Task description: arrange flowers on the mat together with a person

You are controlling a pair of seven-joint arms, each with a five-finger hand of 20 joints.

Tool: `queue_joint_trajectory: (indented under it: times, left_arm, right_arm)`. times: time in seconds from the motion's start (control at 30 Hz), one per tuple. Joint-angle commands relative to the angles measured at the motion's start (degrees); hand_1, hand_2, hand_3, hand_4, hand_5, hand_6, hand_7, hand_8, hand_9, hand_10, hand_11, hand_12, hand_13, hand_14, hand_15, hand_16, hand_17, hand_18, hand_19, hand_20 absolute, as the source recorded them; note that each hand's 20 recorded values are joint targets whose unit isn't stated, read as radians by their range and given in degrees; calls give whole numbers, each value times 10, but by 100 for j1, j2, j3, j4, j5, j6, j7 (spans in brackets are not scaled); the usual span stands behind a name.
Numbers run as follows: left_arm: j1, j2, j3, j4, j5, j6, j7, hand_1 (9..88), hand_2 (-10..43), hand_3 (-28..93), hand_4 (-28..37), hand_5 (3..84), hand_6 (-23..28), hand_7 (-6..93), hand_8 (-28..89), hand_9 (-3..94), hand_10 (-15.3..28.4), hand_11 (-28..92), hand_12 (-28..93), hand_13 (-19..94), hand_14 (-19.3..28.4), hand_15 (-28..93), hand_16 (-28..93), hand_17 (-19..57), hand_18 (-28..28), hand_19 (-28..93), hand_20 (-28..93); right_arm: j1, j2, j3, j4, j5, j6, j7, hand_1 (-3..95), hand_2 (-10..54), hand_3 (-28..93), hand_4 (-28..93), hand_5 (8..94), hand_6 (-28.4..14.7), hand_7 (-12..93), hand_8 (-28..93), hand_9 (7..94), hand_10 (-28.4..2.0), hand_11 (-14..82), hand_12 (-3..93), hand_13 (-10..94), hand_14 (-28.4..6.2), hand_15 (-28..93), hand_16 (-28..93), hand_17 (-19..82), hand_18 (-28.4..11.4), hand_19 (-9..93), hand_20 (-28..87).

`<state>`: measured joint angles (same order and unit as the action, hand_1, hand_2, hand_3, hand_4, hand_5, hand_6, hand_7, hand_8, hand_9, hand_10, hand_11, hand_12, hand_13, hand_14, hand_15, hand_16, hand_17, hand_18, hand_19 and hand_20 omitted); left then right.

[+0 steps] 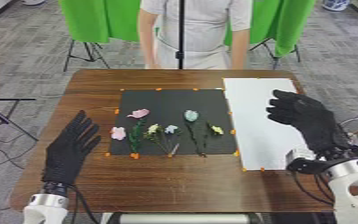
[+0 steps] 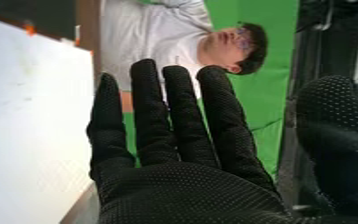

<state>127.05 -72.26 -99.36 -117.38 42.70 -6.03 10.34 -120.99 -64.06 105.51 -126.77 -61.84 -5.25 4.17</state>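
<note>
Head view: on a brown table [image 1: 167, 192] above grey flooring [image 1: 29, 65], six flowers [image 1: 191, 115] lie on one dark mat [image 1: 162, 99], mostly lengthwise, blooms away from the robot. The left hand [image 1: 66, 150], beside the mat, has straight, empty fingers; the right hand [image 1: 302, 114] is by one white sheet [image 1: 257, 120].

Right wrist view: the right hand [image 2: 189, 195] extends its fingers, thumb apart, gripping nothing, against green cloth [image 2: 278, 65].

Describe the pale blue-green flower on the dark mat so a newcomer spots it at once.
On the brown table, a dark mat lies left of a white sheet. Just right of the mat's middle is the pale blue-green flower, its stem toward the robot. Its head is bigger and farther from the robot than the small bluish flower to its left.
</note>
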Motion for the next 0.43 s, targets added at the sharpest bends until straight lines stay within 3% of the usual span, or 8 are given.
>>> queue_joint_trajectory:
  times: [0.03, 0.07, 0.2, 0.27, 0.3, 0.33, 0.37, 0.43]
  left_arm:
    - [135, 61, -109, -94, -25, 143, 89, 238, -25, 738, -272, 272, 21, 155, -84, 198, 102, 132, 133, 169, 120, 142, 56, -129, 195, 386, 135]
    - [113, 13, -128, -92, 4, 132, 83, 238, -25, 738, -272, 272, 21, 155, -84, 198, 102, 132, 133, 169, 120, 142, 56, -129, 195, 386, 135]
    - [24, 114, -18, -50, -33, 158, 148, 239, -26, 739, -272, 272, 21, 156, -84, 198, 102, 131, 134, 169, 120, 140, 56, -129, 195, 385, 135]
    - [-47, 43, -60, -33, -10, 92, -122, 239, -26, 739, -272, 272, 21, 156, -85, 198, 101, 130, 134, 169, 120, 141, 57, -129, 195, 385, 135]
    - [-182, 135, 6, 20, -15, 79, 133, 239, -25, 739, -272, 271, 21, 157, -85, 198, 100, 130, 134, 168, 120, 141, 58, -129, 195, 385, 135]
    - [-277, 177, -11, 64, 73, -72, 307, 240, -25, 739, -272, 271, 21, 156, -85, 198, 100, 130, 134, 168, 119, 140, 58, -129, 195, 384, 135]
    - [-182, 122, -82, -44, 119, -22, -29, 240, -25, 738, -272, 271, 20, 157, -85, 197, 101, 130, 134, 168, 119, 140, 58, -129, 195, 384, 135]
    - [-300, 17, -59, 10, 174, -109, -37, 241, -25, 738, -273, 270, 20, 157, -85, 196, 101, 131, 135, 167, 119, 140, 58, -130, 195, 384, 135]
  right_arm:
    - [221, 251, -115, -19, -10, 26, 31, 137, 75, 879, -219, 424, -69, 187, -97, 399, -156, 171, 233, 317, -142, 316, 224, 65, -229, 486, 300]
    - [222, 259, -113, -25, -7, 28, 38, 137, 75, 880, -219, 424, -69, 187, -97, 399, -156, 172, 233, 317, -142, 315, 224, 65, -229, 486, 300]
    - [233, 291, -84, -46, -16, -27, 28, 137, 74, 880, -219, 424, -69, 185, -97, 398, -156, 172, 233, 317, -142, 315, 224, 66, -229, 485, 299]
    - [228, 234, -138, -55, -97, 30, 83, 138, 74, 881, -220, 423, -69, 185, -96, 398, -157, 172, 233, 316, -142, 315, 224, 66, -229, 484, 299]
    - [382, 250, -286, 10, -189, 144, -334, 138, 74, 881, -220, 423, -69, 185, -96, 397, -157, 172, 234, 316, -142, 315, 224, 66, -229, 484, 298]
    - [486, 231, -310, 58, -178, 37, -392, 138, 74, 881, -220, 423, -68, 185, -97, 397, -157, 172, 234, 316, -142, 315, 224, 65, -229, 484, 298]
    - [425, 169, -240, 3, -117, -72, -46, 138, 74, 882, -220, 423, -68, 186, -97, 397, -156, 172, 233, 315, -142, 316, 225, 65, -229, 484, 298]
    - [504, 228, -208, 11, -122, -92, -31, 138, 74, 882, -220, 423, -69, 186, -97, 396, -157, 172, 234, 315, -142, 316, 224, 65, -229, 484, 298]
